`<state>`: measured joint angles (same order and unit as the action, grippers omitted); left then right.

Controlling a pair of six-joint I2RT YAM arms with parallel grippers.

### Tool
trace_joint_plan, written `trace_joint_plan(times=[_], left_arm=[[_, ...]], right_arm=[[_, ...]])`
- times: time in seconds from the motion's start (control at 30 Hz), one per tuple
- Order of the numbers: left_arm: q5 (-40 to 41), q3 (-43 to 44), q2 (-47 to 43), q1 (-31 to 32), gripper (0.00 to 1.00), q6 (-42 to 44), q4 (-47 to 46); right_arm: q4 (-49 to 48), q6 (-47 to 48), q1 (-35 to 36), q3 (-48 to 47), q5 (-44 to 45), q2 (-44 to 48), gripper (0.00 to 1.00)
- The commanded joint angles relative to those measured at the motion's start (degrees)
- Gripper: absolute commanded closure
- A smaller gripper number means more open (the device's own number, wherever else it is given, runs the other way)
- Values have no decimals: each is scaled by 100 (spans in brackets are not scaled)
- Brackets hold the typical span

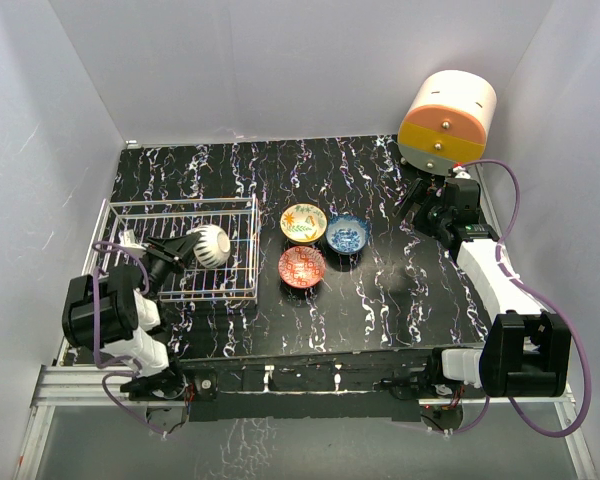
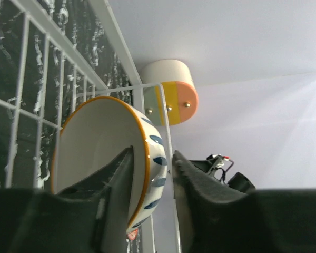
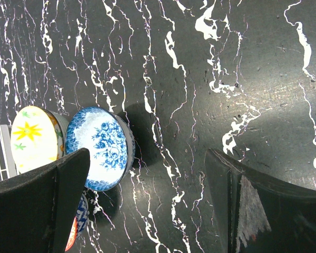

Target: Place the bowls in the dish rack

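My left gripper (image 1: 192,248) reaches into the white wire dish rack (image 1: 180,206) and is opening around the wall of a white bowl (image 1: 212,245) with an orange rim and blue dashes. It is letting go of the bowl on edge inside the rack. In the left wrist view my gripper (image 2: 154,158) opens around the wall of this bowl (image 2: 95,142), one finger inside and one outside. The yellow-floral bowl (image 1: 303,222), the blue bowl (image 1: 348,233) and the red bowl (image 1: 302,266) sit on the table right of the rack. My right gripper (image 1: 427,203) is open and empty, right of the blue bowl (image 3: 97,147).
The cream-and-orange drawer unit (image 1: 445,120) stands at the back right, just behind my right gripper. The rack's wires (image 2: 121,47) close in around the white bowl. White walls enclose the black marbled table (image 1: 380,290).
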<state>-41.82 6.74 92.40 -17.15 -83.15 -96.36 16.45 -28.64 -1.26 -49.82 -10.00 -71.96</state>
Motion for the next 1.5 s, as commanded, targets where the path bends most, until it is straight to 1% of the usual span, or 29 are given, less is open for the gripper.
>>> trace_joint_plan(times=[0.0, 0.03, 0.13, 0.2, 0.27, 0.33, 0.4, 0.47, 0.53, 0.73, 0.9, 1.0, 1.17, 1.23, 1.3, 1.47], left_arm=[[168, -175, -681, -146, 60, 800, 1831], [218, -105, -1004, -156, 57, 1004, 2353], [465, 200, -2115, -164, 49, 1760, 4344], [693, 453, -2686, -168, 42, 2211, 5496], [843, 690, -3000, -166, 36, 2527, 6284], [921, 912, -3071, -166, 30, 2758, 6875], [997, 1068, -3070, -168, 28, 2898, 7278], [1122, 1257, -3092, -167, 22, 3089, 7627], [1249, 1494, -3094, -166, 19, 3335, 8070], [1480, 2261, -2965, -166, 17, 4005, 9322], [1982, 2918, -2931, -166, 16, 4685, 10348], [2320, 3526, -2781, -166, 13, 5137, 11010], [2472, 4292, -2637, -110, 9, 5816, 11782], [2654, 4511, -2686, 66, 9, 5981, 12004], [2965, 4741, -2688, 416, 9, 6109, 12201], [4060, 5197, -2399, 1931, 9, 6144, 12431]], right_arm=[[-205, 43, -15, -135, 91, 25, 7], [-204, 43, -15, -133, 94, 20, 7], [-227, 43, -15, -102, 80, 15, 7], [-258, 40, -15, -75, 61, 11, 7], [-288, 21, -15, -46, 30, -5, 7], [-306, 12, -15, -29, -1, -8, 7], [-300, 15, -15, -19, -13, -1, 7], [-292, 23, -15, -10, 4, 27, 7], [-291, 42, -15, 5, 50, 58, 7], [-321, 36, -15, 14, 32, 43, 7], [-346, 21, -15, 8, -7, 28, 7], [-353, 25, -15, 8, -9, 24, 7], [-362, 17, -15, 0, -89, -5, 7], [-366, 17, -15, 14, -91, -7, 7], [-385, 17, -15, 45, -113, -7, 7], [-393, 33, -15, 116, -175, -14, 7]])
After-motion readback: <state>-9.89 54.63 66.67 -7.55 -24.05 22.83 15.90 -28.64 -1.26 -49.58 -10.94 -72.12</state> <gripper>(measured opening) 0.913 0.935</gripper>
